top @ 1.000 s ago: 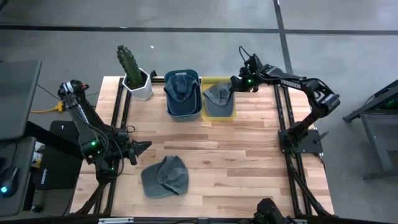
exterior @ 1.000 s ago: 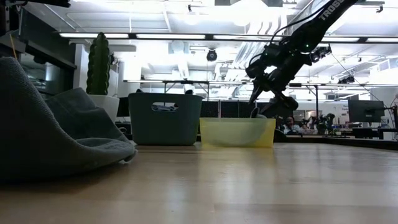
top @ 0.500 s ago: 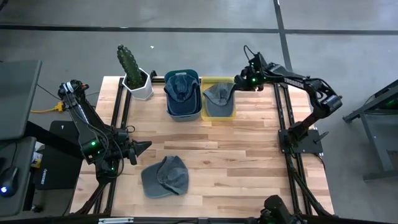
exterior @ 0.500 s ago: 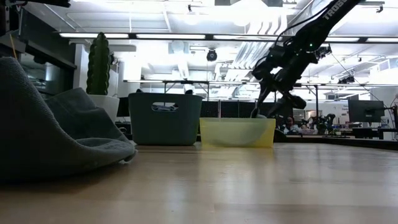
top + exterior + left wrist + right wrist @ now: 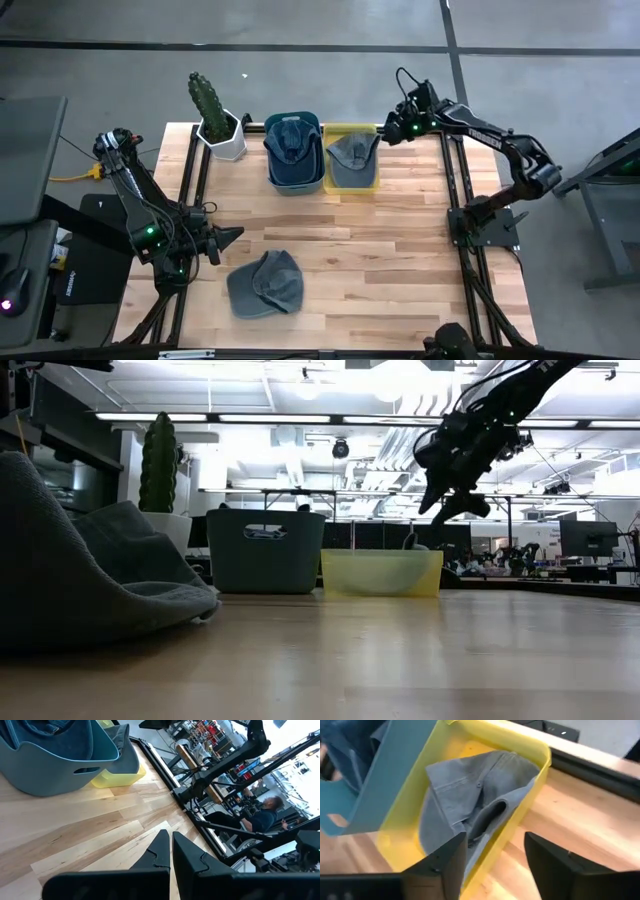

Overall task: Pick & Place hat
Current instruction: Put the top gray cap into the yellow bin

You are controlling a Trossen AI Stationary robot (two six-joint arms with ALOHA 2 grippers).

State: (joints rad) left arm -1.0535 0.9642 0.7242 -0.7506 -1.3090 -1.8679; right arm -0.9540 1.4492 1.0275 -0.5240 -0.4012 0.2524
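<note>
A grey hat [image 5: 350, 152] [image 5: 470, 800] lies crumpled inside the yellow bin [image 5: 376, 176] [image 5: 530, 785]. My right gripper [image 5: 388, 133] [image 5: 492, 852] [image 5: 455, 505] hangs open above the bin's far right corner and touches nothing. A blue hat [image 5: 292, 138] sits in the blue bin [image 5: 271, 172]. Another grey hat [image 5: 265, 283] [image 5: 90, 580] rests crown up on the table near the near edge. My left gripper [image 5: 234, 236] [image 5: 168, 839] is shut and waits well above the table's left, just left of that hat.
A cactus in a white pot [image 5: 218, 120] [image 5: 160, 470] stands at the far left corner beside the blue bin. Bare wood [image 5: 400, 250] spreads across the middle and right of the table. People and desks show in the room beyond.
My right gripper has risen from just over the yellow bin's rim and drawn back a little toward the table's right edge. The grey hat in the yellow bin has stayed where it was.
</note>
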